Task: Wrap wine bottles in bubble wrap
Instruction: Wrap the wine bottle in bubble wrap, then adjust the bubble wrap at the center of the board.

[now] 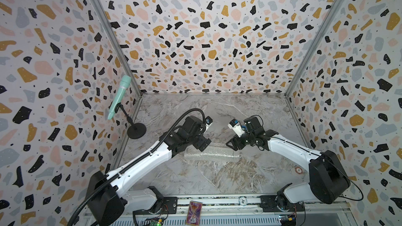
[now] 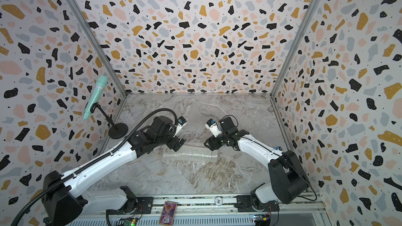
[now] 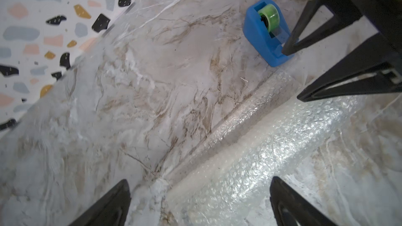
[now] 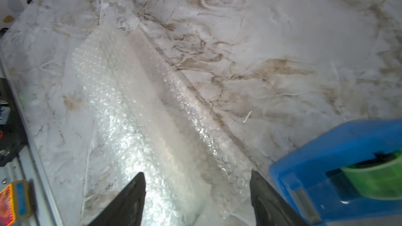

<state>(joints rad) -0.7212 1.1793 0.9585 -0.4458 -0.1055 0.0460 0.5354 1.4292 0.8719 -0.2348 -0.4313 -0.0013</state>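
Bubble wrap (image 1: 212,154) lies rolled up on the table (image 1: 217,179), the bottle probably inside, though I can't see it. Left gripper (image 3: 200,180) and right gripper (image 4: 197,172) both gape empty over it; taping seems left.

Terrazzo-speckled walls (image 1: 206,29) close three sides of a marbled grey tabletop (image 1: 195,177). A mint microphone (image 1: 118,97) stands at its edge; behind the microphone runs a metal corner strip (image 1: 112,33). Lighting seems even.

Mint microphone (image 1: 119,96) on black stand (image 1: 136,130), blue tape dispenser (image 3: 254,33), colourful card box (image 1: 193,213).
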